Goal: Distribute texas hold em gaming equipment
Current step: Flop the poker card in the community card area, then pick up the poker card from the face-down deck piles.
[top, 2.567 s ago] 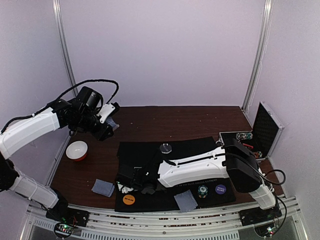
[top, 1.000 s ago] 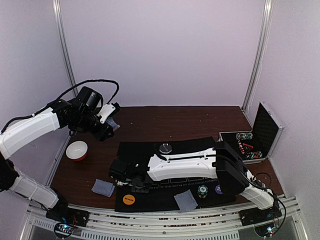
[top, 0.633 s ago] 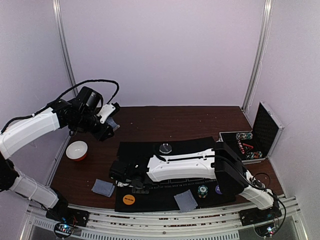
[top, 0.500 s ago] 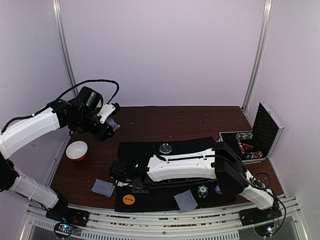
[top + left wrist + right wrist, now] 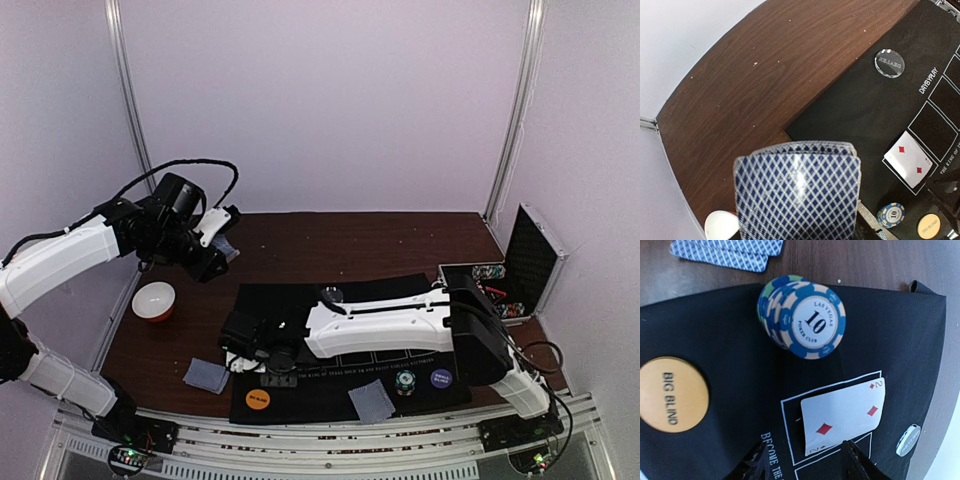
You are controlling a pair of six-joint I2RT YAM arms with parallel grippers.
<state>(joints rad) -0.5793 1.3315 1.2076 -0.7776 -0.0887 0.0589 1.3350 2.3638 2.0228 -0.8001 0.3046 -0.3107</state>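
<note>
Beyond right claw (image 5: 804, 444), chip stack (image 5: 802, 315), apart

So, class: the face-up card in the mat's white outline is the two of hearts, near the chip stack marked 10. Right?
Wrong suit: the face-up card is the two of diamonds, as the right wrist view shows. It lies in the white outline on the mat, near the chip stack marked 10.

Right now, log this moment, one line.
left claw: shut on card deck | right claw: open over mat | chip stack: on mat | two of diamonds: face up
</note>
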